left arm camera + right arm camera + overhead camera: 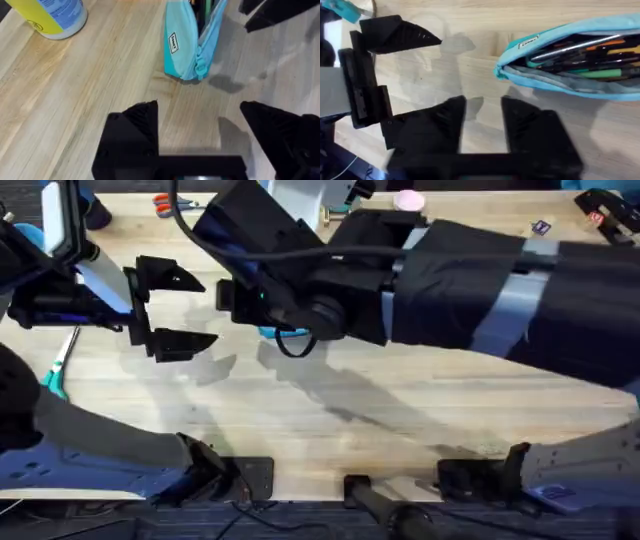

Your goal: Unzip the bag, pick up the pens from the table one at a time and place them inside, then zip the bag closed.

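black fingers of the right gripper (482, 117) sit nearest the right wrist camera, spread with a narrow gap and holding nothing, bare table (470, 30) between them. just beyond their tips lies the turquoise bag (530, 80), its zipper open along the top and its mouth gaping. inside it pens (580, 47) are packed side by side, dark, orange and green barrels. farther off, across from those tips, the left gripper (400, 80) faces the closed end of the bag, its fingers spread wide and empty. in the left wrist view that end of the bag lies ahead of the open fingers, well apart from them, with a yellow-and-blue container (52, 15) off to one side.

judging by the filled pouch, zipping is likely what remains. to do it well, one gripper should pinch the fabric at the end where the zip starts so the soft pouch cannot slide, while the other takes the slider, which i cannot make out here, and draws it straight along the teeth. any pen tip poking over the lip should be pushed down first.
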`<state>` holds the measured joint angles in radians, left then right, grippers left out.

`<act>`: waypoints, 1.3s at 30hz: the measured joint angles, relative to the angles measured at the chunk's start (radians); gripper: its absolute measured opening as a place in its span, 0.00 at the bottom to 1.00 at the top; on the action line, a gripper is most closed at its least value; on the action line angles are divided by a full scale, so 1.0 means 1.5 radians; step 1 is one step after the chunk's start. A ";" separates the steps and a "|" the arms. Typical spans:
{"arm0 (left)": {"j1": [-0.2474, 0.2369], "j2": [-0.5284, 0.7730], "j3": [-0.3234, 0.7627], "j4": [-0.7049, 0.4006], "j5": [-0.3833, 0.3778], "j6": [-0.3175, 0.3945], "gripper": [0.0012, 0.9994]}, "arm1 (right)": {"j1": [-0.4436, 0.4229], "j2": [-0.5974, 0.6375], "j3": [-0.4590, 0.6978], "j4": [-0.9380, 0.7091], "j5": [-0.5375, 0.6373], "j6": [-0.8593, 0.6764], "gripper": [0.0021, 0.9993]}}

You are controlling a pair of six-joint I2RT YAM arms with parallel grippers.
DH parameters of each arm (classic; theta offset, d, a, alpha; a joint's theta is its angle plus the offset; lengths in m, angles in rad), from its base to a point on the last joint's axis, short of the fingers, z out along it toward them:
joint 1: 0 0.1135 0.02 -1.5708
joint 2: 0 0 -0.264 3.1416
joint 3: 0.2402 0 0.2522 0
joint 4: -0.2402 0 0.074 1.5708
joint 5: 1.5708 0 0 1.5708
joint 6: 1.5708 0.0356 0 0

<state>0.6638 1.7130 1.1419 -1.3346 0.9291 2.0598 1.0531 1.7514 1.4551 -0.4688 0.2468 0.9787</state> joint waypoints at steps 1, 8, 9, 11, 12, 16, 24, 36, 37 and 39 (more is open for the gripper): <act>0.000 0.000 0.000 0.000 0.000 0.000 1.00 | 0.000 0.000 0.000 0.000 0.000 -0.002 0.59; 0.000 0.000 0.000 0.000 0.000 0.000 0.99 | 0.000 0.000 0.000 -0.005 0.000 -0.005 0.82; 0.000 0.000 0.000 0.000 0.000 0.000 0.99 | 0.000 0.000 0.000 -0.005 0.000 -0.004 0.85; 0.000 0.000 0.000 0.000 0.000 0.000 0.99 | 0.000 0.000 0.000 -0.005 0.000 -0.005 0.97; 0.000 0.000 0.000 0.000 0.000 0.000 0.99 | 0.000 0.000 0.000 -0.005 0.000 -0.005 0.99; 0.000 0.000 0.000 0.000 0.000 0.000 1.00 | 0.000 0.000 0.000 -0.005 0.000 -0.005 1.00; 0.000 0.000 0.000 0.000 0.000 0.000 0.99 | 0.000 0.000 0.000 -0.005 0.000 -0.005 1.00; 0.000 0.000 0.000 0.000 0.000 0.000 0.99 | 0.000 0.000 0.000 -0.005 0.000 -0.005 1.00; 0.000 0.000 0.000 0.000 0.000 0.000 0.99 | 0.000 0.000 0.000 -0.005 0.000 -0.005 1.00; 0.000 0.000 0.000 0.000 0.000 0.000 1.00 | 0.000 0.000 0.000 -0.005 0.000 -0.002 1.00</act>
<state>0.6636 1.7130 1.1419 -1.3342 0.9291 2.0598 1.0527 1.7515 1.4551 -0.4763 0.2466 0.9764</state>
